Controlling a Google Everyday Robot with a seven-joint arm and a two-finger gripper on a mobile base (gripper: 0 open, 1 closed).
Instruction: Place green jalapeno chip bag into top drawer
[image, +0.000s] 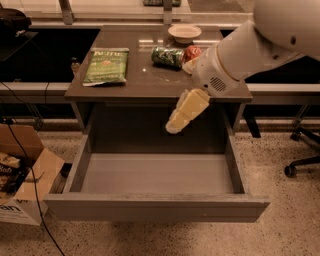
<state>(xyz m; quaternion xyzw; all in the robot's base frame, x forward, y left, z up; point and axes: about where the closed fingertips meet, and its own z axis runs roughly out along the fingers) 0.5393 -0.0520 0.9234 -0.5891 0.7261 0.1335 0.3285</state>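
- Already the drawer (155, 210) stands pulled wide out at 6 o'clock, with nothing lying on its grey floor, so the opening part needs no more work.
- The cabinet (150, 84) top carries everything else.
- The arm (260, 45) comes in from 2 o'clock.
- The bag (106, 65) lies flat on the top at 11 o'clock, not yet grasped.
- The gripper (174, 127) hangs just above the drawer's back, at 4 o'clock from the bag and well apart from it. Its fingers are wide open, pinching nothing.
- A green can (167, 56), a red can (192, 51) and a bowl (184, 32) sit near 1 o'clock.
- By my judgement, reaching, gripping, carrying and releasing all remain.
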